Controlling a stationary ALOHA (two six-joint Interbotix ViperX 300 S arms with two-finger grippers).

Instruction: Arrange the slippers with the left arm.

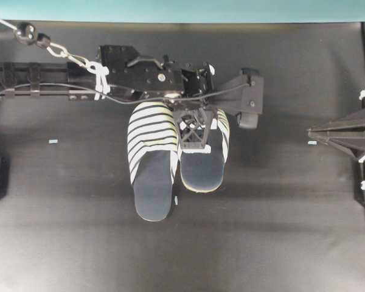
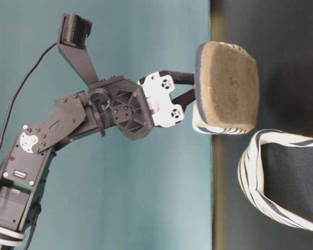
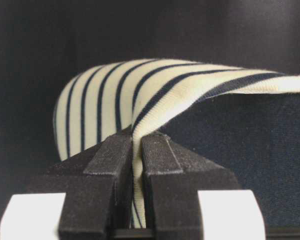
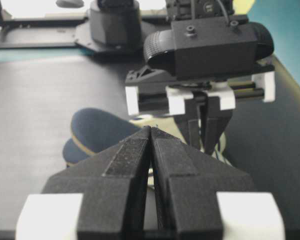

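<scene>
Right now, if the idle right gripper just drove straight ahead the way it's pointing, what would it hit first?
Probably the left gripper, which hangs almost dead ahead of the right gripper, shut on a slipper. The slipper heels sit just left of that line; depth is hard to judge.

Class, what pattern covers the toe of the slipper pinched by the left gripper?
Cream with navy stripes on the slipper; left wrist view.

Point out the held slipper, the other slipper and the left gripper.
Held slipper (image 1: pixel 202 170): overhead view, navy insole.
Other slipper (image 1: pixel 152 131): overhead view, striped toe cover.
Left gripper (image 3: pixel 136 150): left wrist view, between fingertips pinching striped fabric.
</scene>
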